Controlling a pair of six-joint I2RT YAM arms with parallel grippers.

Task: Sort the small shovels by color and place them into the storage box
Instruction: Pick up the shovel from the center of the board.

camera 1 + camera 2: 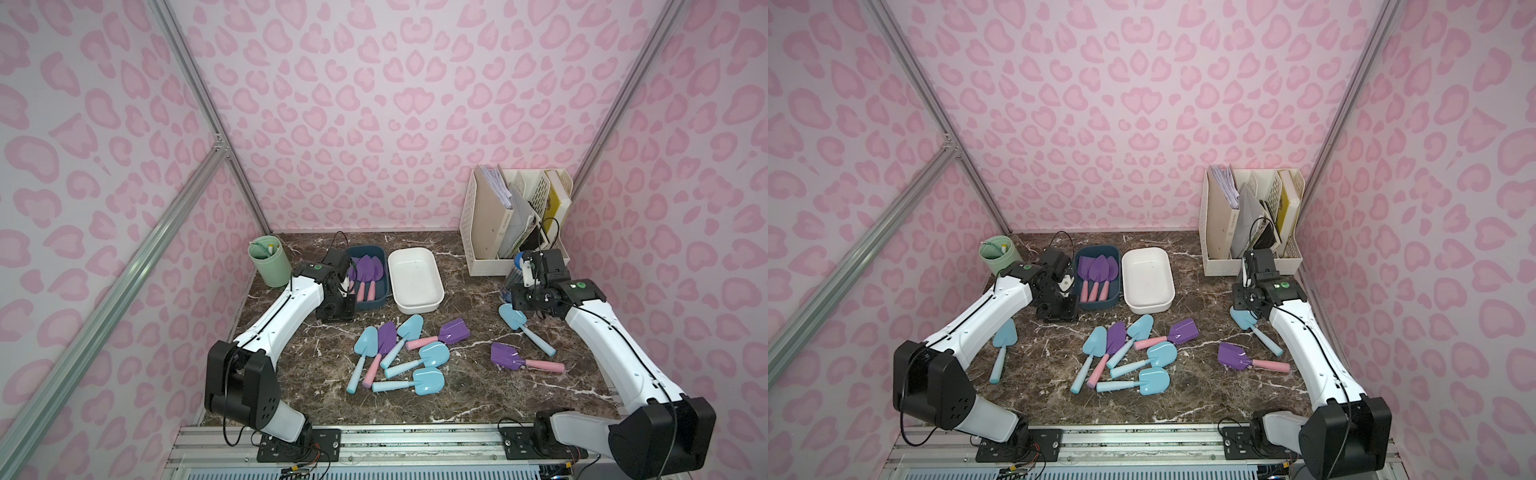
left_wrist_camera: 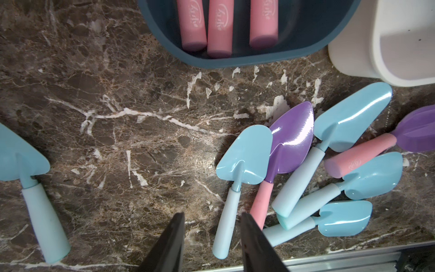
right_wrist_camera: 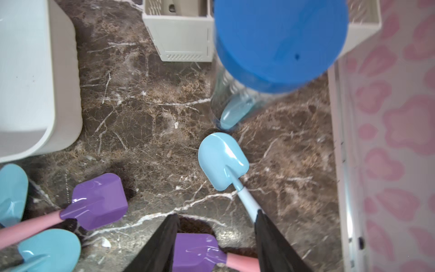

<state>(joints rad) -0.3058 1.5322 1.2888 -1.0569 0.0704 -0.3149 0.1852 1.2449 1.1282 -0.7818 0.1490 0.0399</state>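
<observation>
Shovels with purple blades (image 1: 365, 272), three of them, already lie in the dark blue box (image 1: 371, 304); the white box (image 1: 419, 308) next to it holds nothing. My left pincer (image 2: 213, 215) hangs released beside the dark blue box, with nothing between its fingers (image 2: 169, 240). My right pincer (image 3: 216, 213) is also released and empty, at 3 o'clock of the table (image 1: 457, 386).

The next purple shovel (image 1: 387, 334) lies among the others at the table middle, toward 5 o'clock from my left pincer, so my left arm is the nearer one. Its long axis runs from the blade at 1 o'clock to the pink handle at 7 o'clock. A light blue shovel (image 1: 366, 340) touches it on the 9 o'clock side. I judge that my fingers must cross this axis and take the handle.
</observation>
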